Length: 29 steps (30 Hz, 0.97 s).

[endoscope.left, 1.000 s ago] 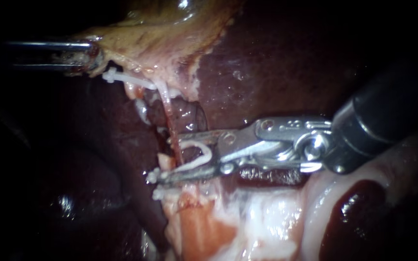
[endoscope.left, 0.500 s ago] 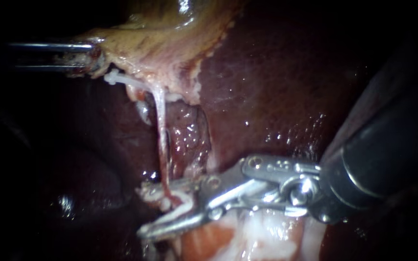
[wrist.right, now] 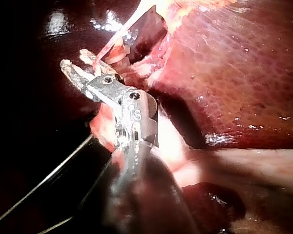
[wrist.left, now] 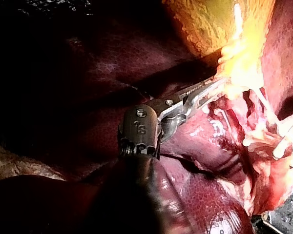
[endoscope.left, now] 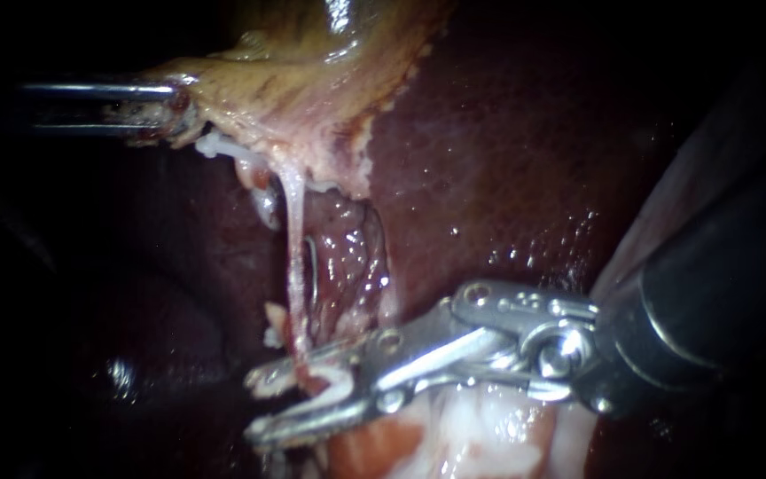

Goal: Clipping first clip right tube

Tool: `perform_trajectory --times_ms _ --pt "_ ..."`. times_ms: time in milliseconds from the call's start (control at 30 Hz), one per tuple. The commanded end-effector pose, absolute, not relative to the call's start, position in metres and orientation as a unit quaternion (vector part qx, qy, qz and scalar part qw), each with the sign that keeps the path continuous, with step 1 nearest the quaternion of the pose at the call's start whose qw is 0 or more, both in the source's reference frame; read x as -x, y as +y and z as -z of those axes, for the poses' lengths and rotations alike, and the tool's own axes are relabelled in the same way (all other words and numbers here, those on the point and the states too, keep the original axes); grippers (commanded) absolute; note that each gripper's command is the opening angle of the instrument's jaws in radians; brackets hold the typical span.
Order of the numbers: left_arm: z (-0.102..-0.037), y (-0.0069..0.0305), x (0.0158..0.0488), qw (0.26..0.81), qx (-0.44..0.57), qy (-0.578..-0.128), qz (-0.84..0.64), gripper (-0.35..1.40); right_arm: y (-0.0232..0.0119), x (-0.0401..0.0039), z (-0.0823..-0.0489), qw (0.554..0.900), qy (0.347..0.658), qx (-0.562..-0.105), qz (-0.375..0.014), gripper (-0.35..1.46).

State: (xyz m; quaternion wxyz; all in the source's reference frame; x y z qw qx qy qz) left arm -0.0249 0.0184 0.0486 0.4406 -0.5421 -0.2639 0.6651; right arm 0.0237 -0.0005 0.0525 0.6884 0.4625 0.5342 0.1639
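Observation:
My left instrument (endoscope.left: 175, 111) comes in from the left, its jaws shut on the yellowish edge of the gallbladder (endoscope.left: 312, 62) and holding it up; the left wrist view shows the same grip (wrist.left: 210, 90). A thin pale tube (endoscope.left: 294, 248) runs straight down from the gallbladder. My right instrument (endoscope.left: 263, 408) reaches in from the right. Its jaws stand apart across the tube's lower end with a white clip (endoscope.left: 337, 381) held between them. In the right wrist view its jaws (wrist.right: 75, 68) sit at the foot of the pale strand (wrist.right: 122, 31).
Dark red liver (endoscope.left: 507, 160) fills the right and the background. Pale fatty tissue (endoscope.left: 489, 435) lies under the right instrument's jaws. A small white piece (endoscope.left: 216, 144) sits on the tissue just below the left instrument's jaws.
My right instrument has slid down along the tube toward its lower end, most of it in the first half second. The left instrument has stayed in place on the gallbladder.

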Motion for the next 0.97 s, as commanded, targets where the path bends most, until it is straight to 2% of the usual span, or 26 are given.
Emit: perform_trajectory --times_ms 33,133,333,533,967 --pt "-0.0486 0.0184 0.0249 0.441 0.542 -0.264 -0.665 -0.35 -0.0003 -0.0236 -0.0526 0.688 0.534 -0.463 -0.165 0.01" --pt "-0.0486 0.0184 0.0249 0.441 0.542 -0.264 -0.665 -0.35 0.0001 -0.0234 -0.0528 0.688 0.534 -0.463 -0.166 -0.07" --pt "-0.0487 0.0183 0.025 0.44 0.542 -0.264 -0.665 -0.35 0.0005 -0.0229 -0.053 0.68 0.516 -0.485 -0.192 -0.35" --pt "-0.0488 0.0182 0.0251 0.439 0.543 -0.265 -0.665 -0.35 0.0004 -0.0223 -0.053 0.692 0.497 -0.486 -0.193 -0.35" --pt "-0.0491 0.0182 0.0253 0.439 0.543 -0.264 -0.666 -0.35 0.0005 -0.0222 -0.0535 0.693 0.498 -0.483 -0.196 -0.35"
